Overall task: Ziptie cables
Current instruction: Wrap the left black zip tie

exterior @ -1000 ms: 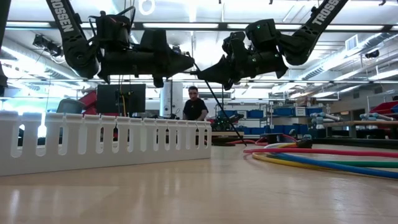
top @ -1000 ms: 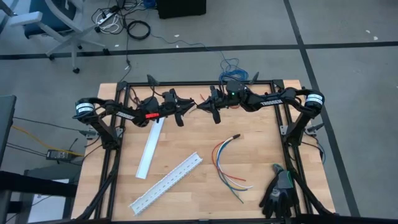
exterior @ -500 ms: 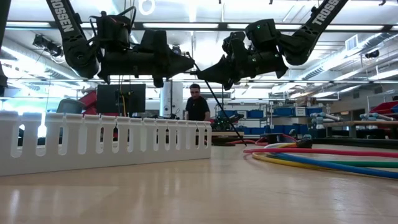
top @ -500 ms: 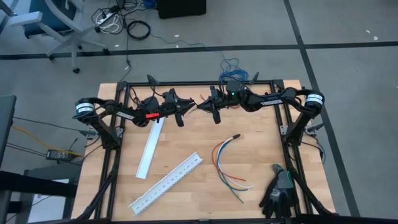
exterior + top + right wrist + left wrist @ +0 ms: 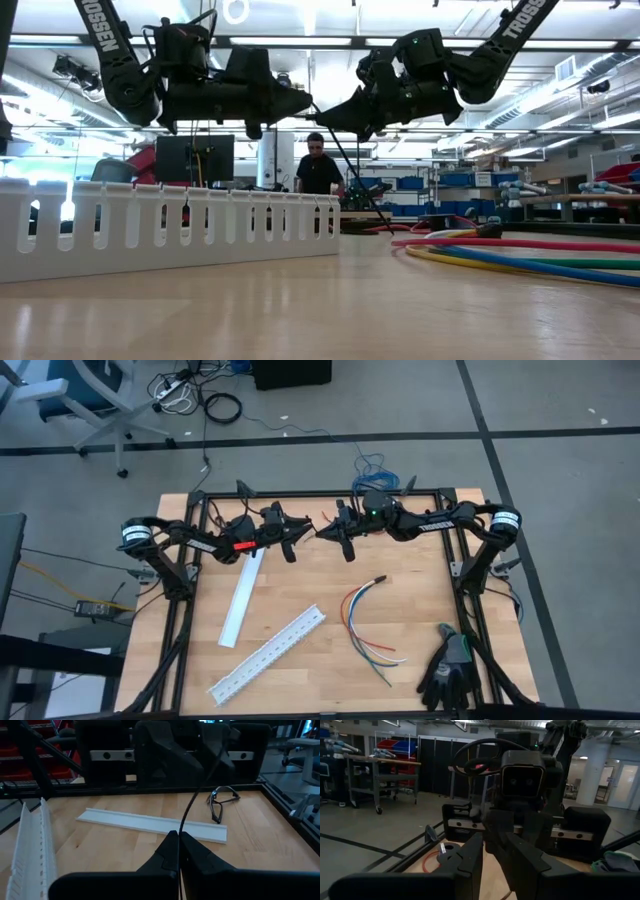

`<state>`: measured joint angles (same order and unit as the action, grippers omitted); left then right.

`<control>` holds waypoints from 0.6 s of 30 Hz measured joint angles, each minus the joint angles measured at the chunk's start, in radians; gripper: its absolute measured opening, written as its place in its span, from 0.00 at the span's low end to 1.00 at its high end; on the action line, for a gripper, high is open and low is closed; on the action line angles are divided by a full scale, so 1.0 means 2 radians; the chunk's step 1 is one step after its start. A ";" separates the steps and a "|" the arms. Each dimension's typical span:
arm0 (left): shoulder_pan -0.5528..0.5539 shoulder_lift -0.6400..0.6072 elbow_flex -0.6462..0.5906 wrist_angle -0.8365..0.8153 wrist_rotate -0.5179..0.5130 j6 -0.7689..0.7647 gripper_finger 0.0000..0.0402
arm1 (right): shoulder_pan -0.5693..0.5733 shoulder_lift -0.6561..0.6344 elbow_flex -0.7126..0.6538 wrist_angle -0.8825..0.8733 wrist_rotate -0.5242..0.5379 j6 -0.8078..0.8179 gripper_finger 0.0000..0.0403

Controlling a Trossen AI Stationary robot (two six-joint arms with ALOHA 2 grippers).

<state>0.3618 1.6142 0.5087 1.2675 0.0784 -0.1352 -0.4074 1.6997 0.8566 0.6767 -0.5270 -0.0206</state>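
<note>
Little changed in that second: my right gripper (image 5: 326, 530), shut on a thin black tie (image 5: 200, 780), shifted slightly, still facing my left gripper (image 5: 299, 532), whose fingers stood slightly apart, nothing visible between them. The cables (image 5: 362, 622) lay untouched on the table (image 5: 300, 585), well apart from both, so bundling hadn't begun.

Robotics lab: parts-bin racks (image 5: 455, 182), monitor (image 5: 194, 158).

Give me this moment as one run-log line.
left hand: raised at table's back edge, narrow gap | right hand: facing it, shut on black zip tie | cables: lying on table, untied
</note>
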 joint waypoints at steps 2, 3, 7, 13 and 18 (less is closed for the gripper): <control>0.000 0.000 0.000 0.000 0.000 0.000 0.22 | 0.000 0.000 0.000 0.000 0.004 0.000 0.00; 0.000 0.000 0.000 0.000 0.000 0.000 0.22 | 0.000 0.000 0.000 0.000 0.009 0.000 0.00; 0.000 0.000 0.000 0.000 0.000 0.000 0.22 | 0.000 0.000 0.000 -0.001 0.016 -0.008 0.00; 0.000 0.000 0.000 0.001 0.000 0.000 0.22 | 0.000 0.000 0.000 -0.004 0.018 -0.013 0.00; 0.000 0.000 0.000 0.022 0.000 0.000 0.22 | 0.000 0.000 0.000 -0.012 0.030 -0.016 0.00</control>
<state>0.3622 1.6142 0.5087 1.3122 0.0792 -0.1356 -0.4076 1.6997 0.8570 0.6526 -0.4665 -0.0518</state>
